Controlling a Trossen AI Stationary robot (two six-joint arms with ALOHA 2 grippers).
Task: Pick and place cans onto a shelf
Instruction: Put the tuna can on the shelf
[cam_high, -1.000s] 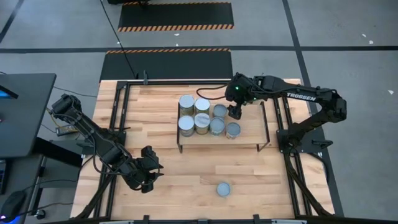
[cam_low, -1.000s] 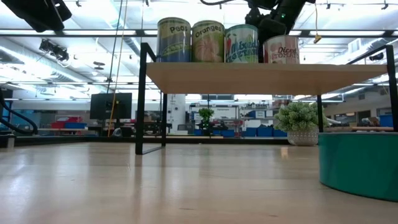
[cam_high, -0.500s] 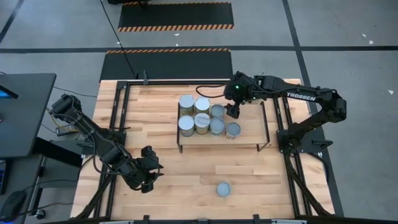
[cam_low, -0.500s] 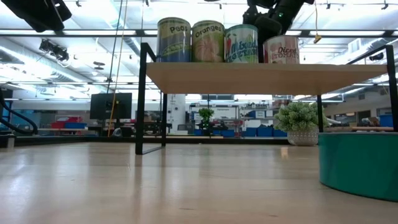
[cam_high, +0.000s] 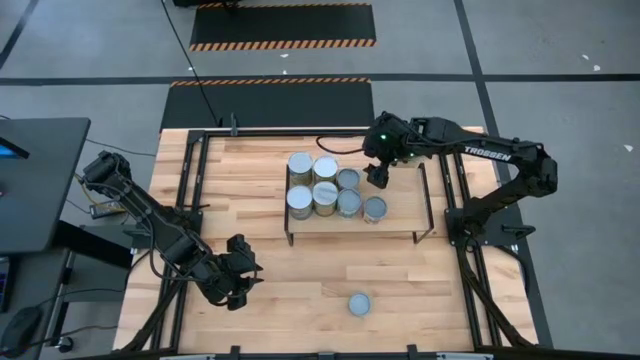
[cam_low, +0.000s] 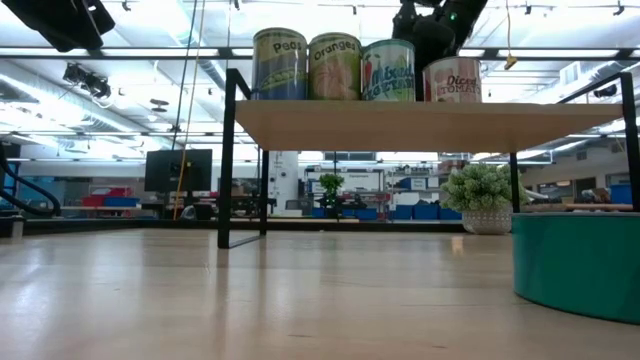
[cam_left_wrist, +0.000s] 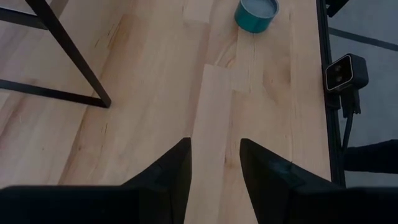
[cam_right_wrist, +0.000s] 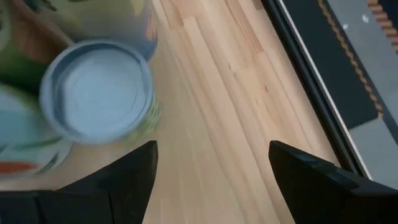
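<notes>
Hovering over the low light-wood shelf on thin black legs (cam_high: 400, 212), at about one o'clock from table centre: the right arm's dark two-finger gripper (cam_high: 376, 176), fingers (cam_right_wrist: 134, 167) spread wide and holding nothing, just beside the newest small silvery-grey metal can with a pale blue-grey round top (cam_right_wrist: 96, 92). Standing on the shelf board in a tight cluster toward its eleven o'clock end: seven such cans (cam_high: 325, 188), upright, sides touching or nearly so; four printed labels visible in the low view (cam_low: 363, 68). Lying well apart near six o'clock, alone on the bare wooden tabletop (cam_high: 260, 170): the eighth can, teal-sided with a pale top (cam_high: 359, 303), also visible in the left wrist view (cam_left_wrist: 256, 14). Waiting low near eight o'clock: the left arm's dark gripper (cam_high: 238, 268), fingers (cam_left_wrist: 166, 180) parted a little and empty.

Judged as the retreat after a placement, with one can left to fetch. To do it well: lifting straight up clear of the can tops before swinging toward six o'clock, keeping the open fingers from brushing the neighbouring can. For the last pick: centring over the teal can, descending with the fingers wide, closing on its sides at mid-height. Risk: toppling the packed cluster on a sideways exit.
</notes>
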